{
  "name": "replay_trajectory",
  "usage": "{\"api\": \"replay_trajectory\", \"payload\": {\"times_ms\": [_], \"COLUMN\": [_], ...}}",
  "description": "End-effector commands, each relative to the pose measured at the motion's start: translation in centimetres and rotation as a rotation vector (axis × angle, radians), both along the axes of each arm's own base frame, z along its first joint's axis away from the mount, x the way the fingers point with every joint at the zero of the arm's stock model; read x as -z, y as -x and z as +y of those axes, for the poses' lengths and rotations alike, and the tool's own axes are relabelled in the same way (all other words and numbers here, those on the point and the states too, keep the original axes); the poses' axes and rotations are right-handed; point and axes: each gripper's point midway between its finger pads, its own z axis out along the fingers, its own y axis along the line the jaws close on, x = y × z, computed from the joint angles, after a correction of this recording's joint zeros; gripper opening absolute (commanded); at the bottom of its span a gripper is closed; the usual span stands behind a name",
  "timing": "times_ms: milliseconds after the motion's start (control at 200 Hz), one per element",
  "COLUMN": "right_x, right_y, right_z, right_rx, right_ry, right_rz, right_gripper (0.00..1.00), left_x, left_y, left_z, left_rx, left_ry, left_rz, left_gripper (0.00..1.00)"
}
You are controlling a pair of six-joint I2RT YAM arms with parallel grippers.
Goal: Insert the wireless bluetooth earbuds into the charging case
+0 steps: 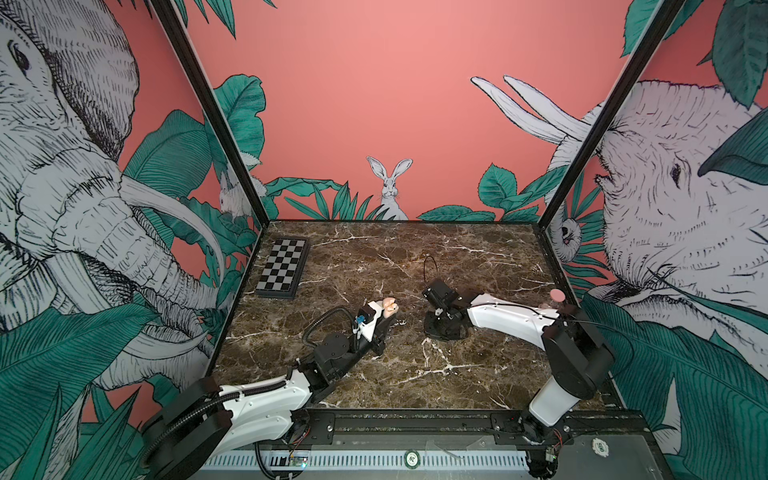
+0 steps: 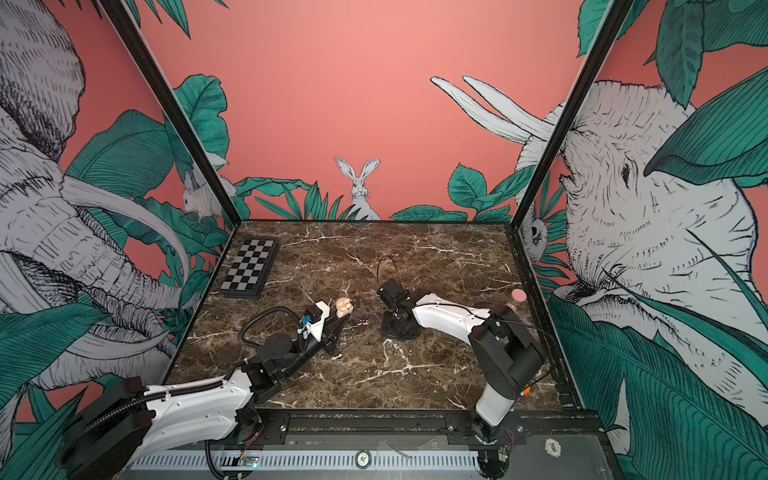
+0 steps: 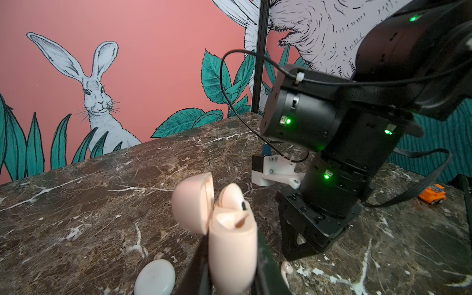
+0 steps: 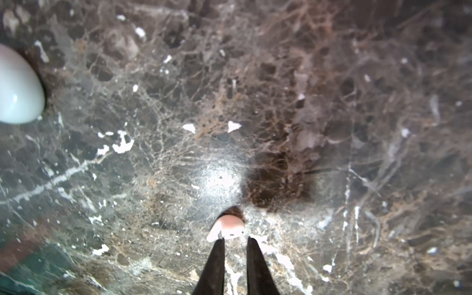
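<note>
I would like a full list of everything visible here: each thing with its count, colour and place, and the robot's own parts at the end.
case: 1, pale pink, lid open, held off the table
earbuds: 2, pale pink; one sitting in the case, one lying on the table
puck: 1, whitish, on the table beside the case
chessboard: 1, black and grey, far left of the table
disc: 1, pink, right edge of the table
toy car: 1, orange, on the table, near right
chips: 2, green-white, on the front frame
table: 1, brown marble
left gripper: black, shut on the case
right gripper: black, slightly open beside the loose earbud
</note>
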Motion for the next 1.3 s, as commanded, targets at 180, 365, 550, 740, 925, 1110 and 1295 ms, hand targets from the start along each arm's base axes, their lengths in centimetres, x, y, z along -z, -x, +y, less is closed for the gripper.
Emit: {"api": "replay_trajectory", "payload": {"times_ms": [180,365,550,740,925,1110,1295], "right_x": [-1.7,-1.1,0.3,1.3,2.3,2.5,2.8], "right_y": [0.2,1.2,1.7,1.5,1.2,0.7,0.4], "right_z": [-1.0,-0.6,-0.1,0.3,0.5,0.9,0.4], "right_rx": [0.065,0.273,0.305,0.377,0.409,0.410,0.413], "right_ry": [0.008,-0.020,0.049,0.060,0.069,0.076,0.084], "right_rz": [-0.008,0.083,0.177,0.205,0.217,0.218,0.204], "right_gripper": [0.38,0.57,0.50,0.46,0.37,0.32,0.28], "left_x": [-0.5,-0.6,-0.6,-0.3,-0.2,0.1,0.3], "left_y": [-0.1,-0.2,-0.1,-0.2,-0.1,-0.2,-0.1], "left_z": [-0.2,-0.4,-0.4,-0.3,-0.2,-0.3,-0.4], "left_rx": [-0.001,0.001,0.004,-0.002,-0.002,-0.002,0.003], "left_ry": [0.016,0.018,0.019,0.016,0.013,0.002,-0.002], "left_rz": [0.003,0.005,0.006,0.010,0.012,0.013,0.015], "left_gripper": [0.00,0.00,0.00,0.00,0.00,0.00,0.00]}}
